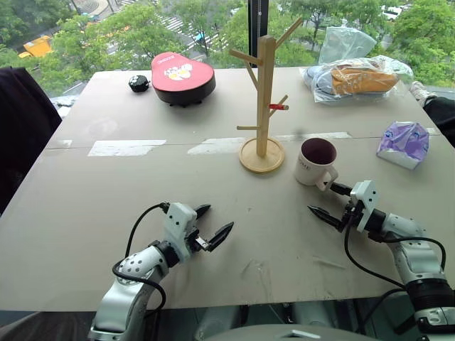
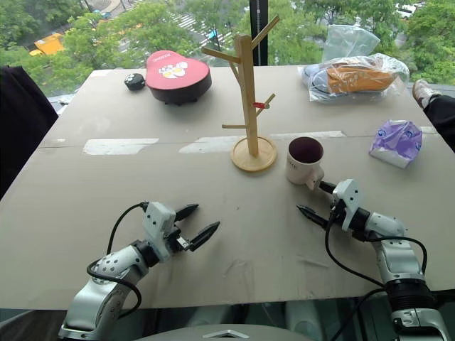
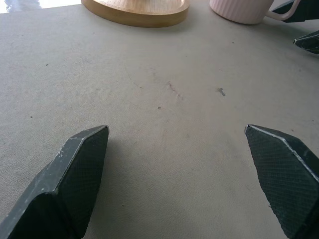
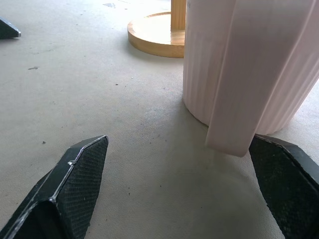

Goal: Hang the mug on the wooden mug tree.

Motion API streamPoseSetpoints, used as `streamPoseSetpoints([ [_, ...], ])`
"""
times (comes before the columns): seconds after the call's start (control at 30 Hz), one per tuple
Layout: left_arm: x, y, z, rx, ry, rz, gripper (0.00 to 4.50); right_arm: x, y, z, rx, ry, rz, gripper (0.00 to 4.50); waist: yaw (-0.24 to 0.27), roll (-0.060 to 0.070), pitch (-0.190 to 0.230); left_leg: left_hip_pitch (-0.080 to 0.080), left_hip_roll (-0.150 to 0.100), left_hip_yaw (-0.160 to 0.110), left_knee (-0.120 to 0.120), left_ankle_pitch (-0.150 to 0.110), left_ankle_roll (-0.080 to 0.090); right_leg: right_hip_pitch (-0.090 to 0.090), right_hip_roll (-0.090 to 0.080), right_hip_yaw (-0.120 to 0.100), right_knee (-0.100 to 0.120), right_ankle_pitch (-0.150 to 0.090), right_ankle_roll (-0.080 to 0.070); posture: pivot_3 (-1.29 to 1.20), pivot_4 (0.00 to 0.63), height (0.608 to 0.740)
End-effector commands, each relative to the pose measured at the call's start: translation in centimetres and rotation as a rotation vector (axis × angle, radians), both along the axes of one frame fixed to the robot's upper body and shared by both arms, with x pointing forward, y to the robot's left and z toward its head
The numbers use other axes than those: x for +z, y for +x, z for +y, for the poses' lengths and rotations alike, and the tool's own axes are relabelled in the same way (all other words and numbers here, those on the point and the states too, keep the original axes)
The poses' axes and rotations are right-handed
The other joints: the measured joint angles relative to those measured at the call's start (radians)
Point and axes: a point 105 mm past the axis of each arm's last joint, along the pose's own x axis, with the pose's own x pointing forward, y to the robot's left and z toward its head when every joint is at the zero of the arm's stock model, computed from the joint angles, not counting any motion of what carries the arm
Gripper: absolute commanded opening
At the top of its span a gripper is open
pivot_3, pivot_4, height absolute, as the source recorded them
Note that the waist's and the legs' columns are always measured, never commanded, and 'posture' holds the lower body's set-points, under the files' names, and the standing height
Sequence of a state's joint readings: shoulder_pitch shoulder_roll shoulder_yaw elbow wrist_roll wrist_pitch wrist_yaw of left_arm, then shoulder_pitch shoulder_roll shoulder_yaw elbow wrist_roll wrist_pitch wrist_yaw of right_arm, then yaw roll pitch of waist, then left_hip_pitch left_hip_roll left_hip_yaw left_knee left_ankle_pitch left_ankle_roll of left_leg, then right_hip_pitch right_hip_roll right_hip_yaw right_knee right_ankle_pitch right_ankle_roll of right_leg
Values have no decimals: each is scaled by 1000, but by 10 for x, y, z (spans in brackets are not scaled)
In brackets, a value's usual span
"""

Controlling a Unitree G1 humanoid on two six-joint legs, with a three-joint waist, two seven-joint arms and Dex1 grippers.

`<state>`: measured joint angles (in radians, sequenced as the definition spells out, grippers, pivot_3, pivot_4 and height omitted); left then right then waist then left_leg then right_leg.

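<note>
The white mug (image 1: 315, 162) with its dark maroon inside stands upright on the table, just right of the wooden mug tree (image 1: 264, 92). The tree's round base (image 3: 134, 12) rests on the tabletop, and one peg has a red tip. My right gripper (image 1: 323, 199) lies low beside the mug and is open. Its fingers straddle the mug's handle (image 4: 229, 99), one fingertip (image 4: 279, 164) close by the handle, and nothing is gripped. My left gripper (image 1: 217, 219) hovers open over bare table at the front left, well away from the mug (image 3: 239, 10).
A red heart-shaped box (image 1: 183, 77) and a small black object (image 1: 138, 83) sit at the back left. Plastic bags (image 1: 355, 74) lie at the back right, and a purple bag (image 1: 404, 143) is right of the mug. White tape strips (image 1: 126, 147) cross the table.
</note>
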<state>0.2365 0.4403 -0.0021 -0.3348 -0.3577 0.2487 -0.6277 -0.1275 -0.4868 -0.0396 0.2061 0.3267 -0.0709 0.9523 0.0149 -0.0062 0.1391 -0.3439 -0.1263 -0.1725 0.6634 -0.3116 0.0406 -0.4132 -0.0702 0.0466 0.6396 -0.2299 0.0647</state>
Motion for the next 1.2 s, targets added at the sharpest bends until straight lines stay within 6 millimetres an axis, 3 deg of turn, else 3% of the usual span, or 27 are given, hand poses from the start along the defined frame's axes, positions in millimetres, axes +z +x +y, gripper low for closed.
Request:
streamPoseSetpoints([
  [0.03,-9,2,8,23,34,37,4500,5,2,-6,-90,84,14,4455,0,0,0,0,0,0,0,0,0,0,0,0,0,0,0,0,150,740],
  [0.27,3,10,-6,-100,59,-18,4500,22,-11,2,-239,237,4,4455,9,2,1,-1,0,-1,0,0,0,0,0,-1,0,0,0,0,150,740],
  [0.4,25,13,-25,-241,-3,-62,4500,31,-16,7,-417,292,-34,4455,9,2,2,-2,0,-1,0,0,0,-1,0,-1,0,0,0,0,150,740],
  [0.63,54,9,-37,-415,-111,-54,4500,34,-6,2,-593,257,-83,4455,-2,2,2,-2,-1,-1,-2,0,0,-4,1,0,0,0,0,0,150,740],
  [0.83,58,9,-39,-452,-81,-56,4500,30,1,-5,-629,204,-99,4455,-2,2,2,-2,0,-1,-4,0,0,-4,1,1,-2,0,0,0,150,740],
  [1.13,53,10,-34,-417,-58,-68,4500,28,5,0,-571,206,-90,230,-3,2,2,-2,0,0,-4,0,0,-4,1,1,-2,0,0,0,150,740],
  [1.2,51,9,-31,-406,-57,-70,4500,27,6,1,-567,205,-86,50,-3,2,2,-2,0,0,-4,0,0,-4,1,1,-3,0,0,0,150,740],
])
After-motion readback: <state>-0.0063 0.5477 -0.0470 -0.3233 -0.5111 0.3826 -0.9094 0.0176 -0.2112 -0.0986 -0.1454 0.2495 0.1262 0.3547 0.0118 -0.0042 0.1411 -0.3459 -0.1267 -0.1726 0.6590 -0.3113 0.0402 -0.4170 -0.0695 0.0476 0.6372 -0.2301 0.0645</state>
